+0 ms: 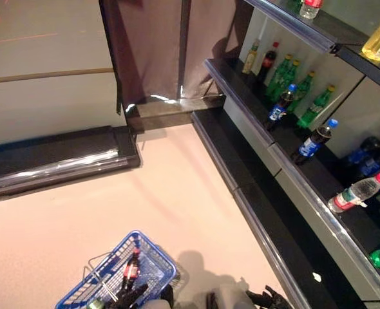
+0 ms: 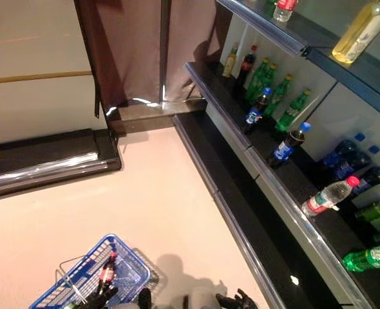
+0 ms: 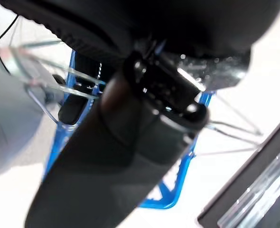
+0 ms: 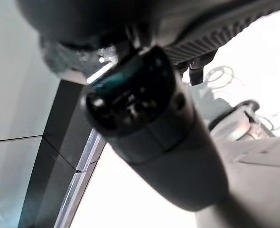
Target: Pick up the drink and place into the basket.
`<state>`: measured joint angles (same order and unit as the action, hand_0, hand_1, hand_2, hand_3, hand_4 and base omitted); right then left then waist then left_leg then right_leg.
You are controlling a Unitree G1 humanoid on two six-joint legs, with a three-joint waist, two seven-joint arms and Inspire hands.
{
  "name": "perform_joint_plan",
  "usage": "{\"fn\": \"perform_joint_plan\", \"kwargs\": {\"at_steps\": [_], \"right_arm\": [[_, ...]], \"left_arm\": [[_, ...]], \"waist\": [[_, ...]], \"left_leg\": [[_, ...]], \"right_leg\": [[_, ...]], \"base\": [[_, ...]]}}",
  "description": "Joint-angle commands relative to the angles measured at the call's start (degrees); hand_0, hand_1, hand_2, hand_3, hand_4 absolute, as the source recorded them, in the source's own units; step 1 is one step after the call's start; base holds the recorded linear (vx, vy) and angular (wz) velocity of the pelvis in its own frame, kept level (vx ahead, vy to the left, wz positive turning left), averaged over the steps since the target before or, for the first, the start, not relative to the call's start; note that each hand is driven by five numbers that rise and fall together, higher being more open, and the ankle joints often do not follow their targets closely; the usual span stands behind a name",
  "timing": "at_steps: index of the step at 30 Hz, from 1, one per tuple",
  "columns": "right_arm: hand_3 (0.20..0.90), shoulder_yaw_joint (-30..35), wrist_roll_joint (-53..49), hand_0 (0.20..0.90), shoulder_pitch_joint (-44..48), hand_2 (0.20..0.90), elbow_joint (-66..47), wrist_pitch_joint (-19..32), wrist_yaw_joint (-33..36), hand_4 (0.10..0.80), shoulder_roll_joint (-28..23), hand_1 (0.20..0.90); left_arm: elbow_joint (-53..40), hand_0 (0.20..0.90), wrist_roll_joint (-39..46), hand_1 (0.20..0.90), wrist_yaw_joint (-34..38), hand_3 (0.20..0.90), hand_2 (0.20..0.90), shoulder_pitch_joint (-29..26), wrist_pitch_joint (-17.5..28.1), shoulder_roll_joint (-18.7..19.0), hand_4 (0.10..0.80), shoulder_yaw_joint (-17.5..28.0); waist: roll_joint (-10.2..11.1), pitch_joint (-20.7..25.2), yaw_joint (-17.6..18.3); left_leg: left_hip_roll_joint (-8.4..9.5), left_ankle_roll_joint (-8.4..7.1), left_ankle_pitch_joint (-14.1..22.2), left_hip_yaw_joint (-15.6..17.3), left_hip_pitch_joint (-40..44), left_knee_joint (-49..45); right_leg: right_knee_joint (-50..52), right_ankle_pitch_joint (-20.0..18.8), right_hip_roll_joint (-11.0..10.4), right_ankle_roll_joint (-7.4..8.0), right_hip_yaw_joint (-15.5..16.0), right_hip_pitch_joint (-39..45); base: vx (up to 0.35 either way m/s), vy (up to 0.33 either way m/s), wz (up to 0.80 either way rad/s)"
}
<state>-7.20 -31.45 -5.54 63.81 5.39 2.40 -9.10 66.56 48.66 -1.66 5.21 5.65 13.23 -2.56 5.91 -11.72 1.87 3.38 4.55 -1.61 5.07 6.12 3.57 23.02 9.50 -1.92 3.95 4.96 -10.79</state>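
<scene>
Left hand (image 1: 131, 297) at bottom edge, fingers on rim of blue basket (image 1: 152, 256), curl cannot be told | right hand (image 1: 267, 299) low at bottom centre-right, fingers spread, empty | drink (image 1: 132, 269), dark bottle, red label, lies inside basket held off floor, lower left | more bottles on shelf (image 1: 292, 166) along right

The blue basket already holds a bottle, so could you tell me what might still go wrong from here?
The dark cola bottle leans on the wire wall of the blue basket; a jolt could topple it. The left robot hand grips the basket's near edge, so a swing might tip it. The right robot hand hangs close to the shelf ledge and might knock it.
</scene>
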Motion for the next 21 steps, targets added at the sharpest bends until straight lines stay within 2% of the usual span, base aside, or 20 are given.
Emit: {"fn": "perform_joint_plan", "kwargs": {"at_steps": [1, 3, 4, 5, 6, 7, 8, 10, 11, 12, 13, 14, 15, 16, 17, 18, 19, 20, 21], "right_arm": [[0.9, -1.37, -1.71, 0.9, 0.8, 0.9, 1.09, 2.27, -1.22, 0.8, -4.02, 0.9], [0.9, -1.0, -2.21, 0.9, 1.07, 0.9, 2.14, 2.27, -1.29, 0.8, -3.79, 0.9], [0.9, -0.06, -2.4, 0.9, 1.02, 0.9, 3.25, 2.47, -1.67, 0.8, -3.65, 0.9], [0.9, 0.09, -2.54, 0.9, 1.02, 0.9, 3.45, 2.47, -1.68, 0.8, -3.62, 0.9], [0.9, 0.82, -2.98, 0.9, 0.99, 0.9, 4.44, 2.29, -1.72, 0.8, -3.72, 0.9], [0.9, 1.12, -2.56, 0.9, 0.99, 0.9, 4.66, 2.06, -1.54, 0.8, -3.81, 0.9], [0.9, 1.02, -1.53, 0.9, 0.82, 0.9, 4.46, 2.27, -1.49, 0.8, -4.02, 0.9], [0.9, 0.5, -0.1, 0.9, 0.61, 0.9, 3.91, 2.63, -1.58, 0.8, -4.6, 0.9], [0.9, -0.24, 1.92, 0.9, 0.68, 0.9, 2.84, 2.26, -0.91, 0.8, -5.31, 0.9], [0.9, -0.44, 1.83, 0.9, 0.94, 0.9, 2.52, 1.93, -0.67, 0.8, -5.51, 0.9], [0.9, -0.83, 0.84, 0.9, 1.61, 0.9, 2.26, 1.76, -1.03, 0.8, -5.94, 0.9], [0.9, -0.83, 0.84, 0.9, 1.61, 0.9, 2.26, 1.76, -1.03, 0.8, -5.94, 0.9], [0.9, -1.31, 1.68, 0.9, 3.21, 0.9, 2.77, 1.79, -1.84, 0.8, -6.39, 0.9], [0.9, -1.73, 3.02, 0.9, 4.24, 0.9, 2.91, 1.51, -2.11, 0.8, -6.51, 0.9], [0.9, -2.0, 3.31, 0.9, 5.15, 0.9, 3.32, 0.86, -2.27, 0.8, -6.64, 0.9], [0.9, -1.99, 3.19, 0.9, 5.3, 0.9, 3.39, 0.52, -2.24, 0.8, -6.71, 0.9], [0.9, -1.87, 2.94, 0.9, 5.31, 0.9, 3.53, 0.23, -2.2, 0.8, -6.86, 0.9], [0.9, -1.86, 2.93, 0.9, 5.07, 0.9, 3.39, 0.18, -2.24, 0.8, -7.03, 0.9], [0.9, -1.53, 2.96, 0.9, 4.97, 0.9, 3.24, 0.18, -2.31, 0.8, -7.08, 0.9]], "left_arm": [[-4.23, 0.3, -3.48, 0.3, -5.73, 0.2, 0.3, -2.25, 6.65, -1.15, 0.1, -1.22], [-2.85, 0.3, -4.12, 0.3, -5.73, 0.2, 0.3, -2.09, 7.44, -1.65, 0.1, -0.8], [-1.41, 0.3, -4.61, 0.3, -6.25, 0.2, 0.3, -2.18, 8.2, -2.1, 0.1, -0.55], [-1.11, 0.3, -4.8, 0.3, -6.39, 0.2, 0.3, -2.23, 8.33, -2.19, 0.1, -0.56], [-0.04, 0.3, -4.63, 0.3, -6.55, 0.2, 0.3, -2.5, 8.69, -2.73, 0.1, -0.8], [0.03, 0.3, -4.49, 0.3, -6.53, 0.2, 0.3, -2.7, 8.73, -3.15, 0.1, -0.87], [-0.02, 0.3, -4.79, 0.3, -6.94, 0.2, 0.3, -2.68, 9.05, -3.62, 0.1, -0.65], [0.14, 0.3, -4.34, 0.3, -7.46, 0.2, 0.3, -2.33, 9.98, -4.15, 0.1, -0.84], [-0.16, 0.3, -2.85, 0.3, -7.0, 0.2, 0.3, -1.95, 10.07, -4.57, 0.1, -0.74], [-0.62, 0.3, -2.42, 0.3, -6.78, 0.2, 0.3, -1.91, 9.81, -4.44, 0.1, -0.7], [-1.62, 0.3, -1.5, 0.3, -6.46, 0.2, 0.3, -1.8, 9.48, -4.14, 0.1, -0.4], [-1.63, 0.3, -1.5, 0.3, -6.46, 0.2, 0.3, -1.8, 9.48, -4.13, 0.1, -0.4], [-1.94, 0.3, 0.17, 0.3, -6.93, 0.2, 0.3, -1.31, 10.35, -4.04, 0.1, -0.49], [-1.96, 0.3, 1.14, 0.3, -7.17, 0.2, 0.3, -0.87, 11.0, -4.02, 0.1, -0.05], [-1.94, 0.3, 1.85, 0.3, -7.73, 0.2, 0.3, -0.21, 11.0, -3.91, 0.1, 0.85], [-1.93, 0.3, 1.97, 0.3, -7.98, 0.2, 0.3, 0.01, 10.8, -3.92, 0.1, 1.28], [-1.99, 0.3, 2.3, 0.3, -8.39, 0.2, 0.3, 0.51, 10.48, -3.98, 0.1, 1.99], [-1.87, 0.3, 2.07, 0.3, -8.5, 0.2, 0.3, 0.99, 10.63, -4.49, 0.1, 3.09], [-1.83, 0.3, 2.28, 0.3, -8.38, 0.2, 0.3, 1.35, 11.05, -5.06, 0.1, 3.64]], "waist": [[-0.26, 1.19, 0.33], [-0.24, 1.75, 0.3], [-0.33, 2.45, 0.79], [-0.38, 2.6, 0.91], [-0.71, 3.2, 1.77], [-0.59, 3.56, 2.24], [0.1, 3.74, 2.13], [0.88, 3.54, 1.8], [0.61, 2.64, 0.66], [0.62, 2.23, 0.1], [0.66, 1.64, -1.05], [0.69, 1.64, -1.09], [-0.19, 0.68, -2.48], [-0.64, 0.85, -2.99], [-1.75, 0.81, -4.0], [-1.94, 0.7, -4.28], [-2.46, 0.61, -5.1], [-2.5, 0.23, -6.13], [-2.5, -0.09, -6.59]], "left_leg": [[2.09, -3.8, 6.77, 0.4, 0.45, -5.8], [2.84, -3.83, 8.87, 0.84, 1.47, -7.57], [3.09, -4.04, 9.79, 1.11, 1.79, -10.72], [3.04, -4.14, 9.78, 1.14, 1.79, -11.53], [2.27, -5.17, 8.51, 1.9, 2.37, -17.86], [1.86, -6.7, 5.68, 2.32, 1.68, -24.96], [2.13, -8.31, 2.06, 2.74, -0.61, -33.37], [3.18, -10.23, -0.79, 3.18, -5.89, -45.81], [1.32, -10.82, -2.11, 3.56, -13.77, -52.03], [-0.15, -10.26, -1.74, 3.62, -16.03, -51.75], [-2.55, -9.2, -2.31, 2.3, -18.98, -46.75], [-2.54, -9.19, -2.33, 2.34, -18.95, -46.71], [-5.42, -8.38, -2.84, 0.16, -18.88, -36.47], [-7.15, -8.11, -3.85, -1.49, -18.82, -27.77], [-11.56, -9.17, -6.15, -3.6, -17.76, -15.62], [-12.9, -9.65, -6.97, -4.09, -17.09, -12.54], [-15.42, -10.79, -8.8, -7.17, -16.83, -5.99], [-16.21, -11.41, -9.72, -11.1, -16.74, -3.22], [-16.59, -11.53, -9.51, -12.33, -17.09, -3.51]], "right_leg": [[-16.07, -15.1, 2.74, 1.8, 8.89, 2.39], [-15.12, -14.68, 2.21, 0.93, 12.06, 1.57], [-14.81, -13.77, 1.92, -0.18, 12.24, 1.97], [-14.75, -13.58, 1.9, -0.43, 12.21, 2.06], [-14.71, -12.5, 2.13, -1.83, 11.8, 2.85], [-14.94, -11.86, 1.8, -2.82, 11.98, 3.82], [-15.57, -11.45, 0.41, -3.5, 12.86, 5.42], [-15.87, -10.64, -0.9, -4.37, 12.88, 7.01], [-15.48, -9.39, -0.8, -4.77, 11.03, 8.86], [-15.33, -8.94, -0.64, -4.79, 10.01, 9.52], [-15.12, -8.19, -0.44, -4.68, 7.54, 10.29], [-15.1, -8.18, -0.46, -4.68, 7.5, 10.28], [-15.48, -7.16, 0.78, -4.15, 3.57, 11.76], [-16.18, -6.91, 1.44, -3.47, 1.05, 12.12], [-16.67, -5.96, 2.3, -2.4, -2.34, 13.35], [-16.7, -5.59, 2.27, -2.09, -3.24, 13.84], [-16.6, -4.86, 2.13, -1.44, -5.5, 14.69], [-16.67, -4.37, 1.4, -0.81, -7.74, 15.58], [-16.48, -3.76, 0.51, -0.41, -8.84, 16.21]], "base": [[0.337, 0.018, -0.43], [0.393, 0.011, -0.57], [0.354, 0.005, -0.6], [0.342, 0.006, -0.45], [0.314, -0.008, -0.19], [0.393, -0.025, 0.07], [0.303, -0.047, 0.16], [0.291, -0.031, 0.02], [0.31, 0.01, -0.28], [0.398, 0.074, -0.68], [0.2, 0.063, -0.84], [0.357, 0.202, -1.18], [0.368, 0.276, -1.06], [0.631, 0.506, -1.4], [0.51, 0.443, -1.35], [0.543, 0.476, -1.63], [0.438, 0.371, -1.22], [0.439, 0.404, -0.99], [0.315, 0.405, -0.69]]}}
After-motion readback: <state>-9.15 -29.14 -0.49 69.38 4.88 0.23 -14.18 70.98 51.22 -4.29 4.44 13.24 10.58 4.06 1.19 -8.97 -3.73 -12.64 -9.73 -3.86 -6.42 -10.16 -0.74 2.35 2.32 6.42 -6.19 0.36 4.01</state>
